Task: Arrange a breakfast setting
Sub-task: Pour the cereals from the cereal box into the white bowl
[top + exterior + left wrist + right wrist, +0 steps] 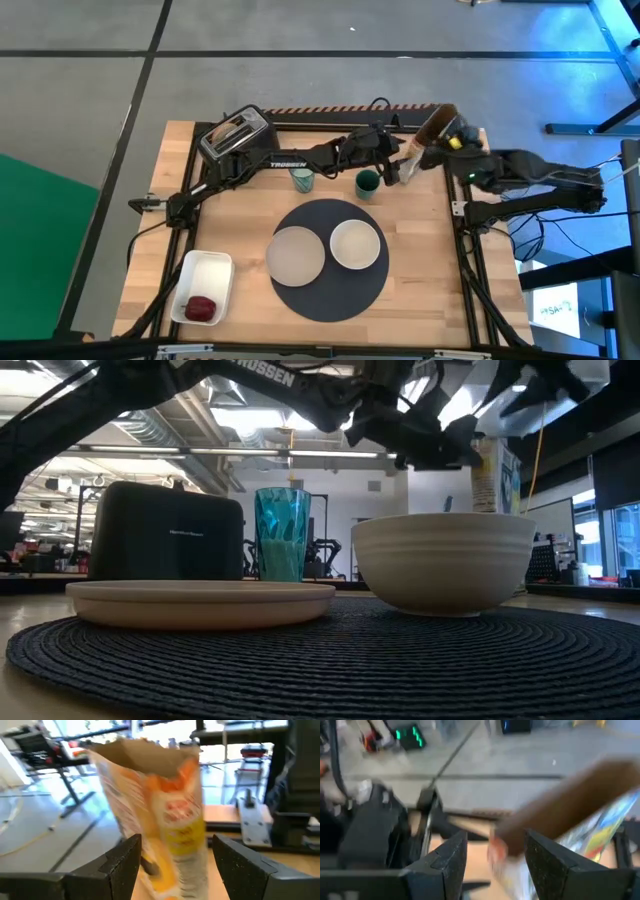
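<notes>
A round dark-grey mat [330, 298] lies mid-table and carries a pale beige plate [296, 253] and a white bowl [355, 244]. A clear bluish glass [302, 181] stands behind the mat. A small red fruit [200, 308] lies in a white tray. A printed cardboard box [437, 125] with an open top leans at the far right. My left gripper [408, 165] is open with the box's lower part [172, 870] between its fingers. My right gripper [452, 140] is open at the box's upper part [580, 810]. No spoon or bagel can be made out. My left gripper comes level from the table's left, with a finger [122, 865] on either side of the box. A narrow gap shows on each side, so I cannot tell whether it touches. My right gripper comes from the table's right. One finger [555, 865] covers the box, so I cannot tell whether it touches.
A black toaster [235, 133] stands at the far left corner. A dark teal cup [368, 183] stands beside the glass, just under my left arm. The white tray [205, 268] sits at the near left. Bare wood lies to the right of the mat.
</notes>
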Robot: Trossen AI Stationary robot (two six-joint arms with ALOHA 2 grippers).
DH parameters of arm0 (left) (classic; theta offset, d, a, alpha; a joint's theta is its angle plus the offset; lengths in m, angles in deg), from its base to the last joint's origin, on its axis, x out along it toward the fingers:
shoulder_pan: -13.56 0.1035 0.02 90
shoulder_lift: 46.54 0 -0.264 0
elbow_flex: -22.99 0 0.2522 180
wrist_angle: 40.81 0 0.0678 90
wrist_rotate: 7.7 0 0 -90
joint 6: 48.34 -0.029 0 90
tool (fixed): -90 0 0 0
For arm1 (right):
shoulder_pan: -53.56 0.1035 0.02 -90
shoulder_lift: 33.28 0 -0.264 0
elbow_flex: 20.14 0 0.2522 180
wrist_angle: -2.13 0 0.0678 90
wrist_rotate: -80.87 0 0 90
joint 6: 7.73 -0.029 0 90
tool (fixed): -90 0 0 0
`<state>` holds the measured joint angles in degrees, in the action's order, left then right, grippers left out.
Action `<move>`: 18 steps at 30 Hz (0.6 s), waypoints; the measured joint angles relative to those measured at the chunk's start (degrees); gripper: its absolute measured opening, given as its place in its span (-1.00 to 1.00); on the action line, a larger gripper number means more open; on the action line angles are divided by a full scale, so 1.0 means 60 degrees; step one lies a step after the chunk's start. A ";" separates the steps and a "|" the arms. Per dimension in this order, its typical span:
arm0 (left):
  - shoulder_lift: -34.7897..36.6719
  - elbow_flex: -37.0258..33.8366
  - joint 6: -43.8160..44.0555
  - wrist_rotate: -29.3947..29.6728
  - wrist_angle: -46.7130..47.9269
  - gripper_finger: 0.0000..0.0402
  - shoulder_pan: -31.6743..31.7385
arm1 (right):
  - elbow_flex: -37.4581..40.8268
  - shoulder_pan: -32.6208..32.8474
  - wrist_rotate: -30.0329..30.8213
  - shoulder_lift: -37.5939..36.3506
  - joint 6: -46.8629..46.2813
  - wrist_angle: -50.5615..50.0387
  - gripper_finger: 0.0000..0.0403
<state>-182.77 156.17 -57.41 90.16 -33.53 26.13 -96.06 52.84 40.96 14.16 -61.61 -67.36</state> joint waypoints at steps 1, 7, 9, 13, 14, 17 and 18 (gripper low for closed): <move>0.0026 0.0005 0.0033 0.0076 -0.0042 0.19 -0.0011 | -0.0217 -0.0004 0.0217 0.0000 0.0009 -0.0196 -0.11; 0.0035 0.0001 0.0956 -0.0019 0.0032 0.19 -0.0115 | -0.0606 -0.1112 0.0938 -0.0108 -0.2066 -0.1382 -0.31; 0.0035 0.0004 0.0977 -0.0044 -0.0030 0.19 -0.0122 | -0.0595 -0.1793 0.0316 -0.0128 -0.2255 -0.1590 -0.33; -0.0033 0.0004 0.0935 0.0027 -0.0031 0.19 -0.0117 | -0.0499 -0.3060 -0.0640 0.0014 -0.1987 -0.1603 -0.23; -0.0051 0.0004 0.0933 0.0125 -0.0024 0.19 -0.0122 | -0.0499 -0.3355 -0.0703 0.0096 -0.1984 -0.1624 -0.17; -0.0067 0.0004 0.0930 0.0347 0.0049 0.19 -0.0137 | -0.0477 -0.4190 -0.0769 0.0267 -0.1975 -0.1646 0.05; -0.0067 0.0004 0.0933 0.0360 0.0051 0.19 -0.0145 | -0.0477 -0.4461 -0.0848 0.0310 -0.1975 -0.1645 0.13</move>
<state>-183.18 156.19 -51.81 92.32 -33.22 25.26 -98.92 26.08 35.87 16.02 -73.47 -77.23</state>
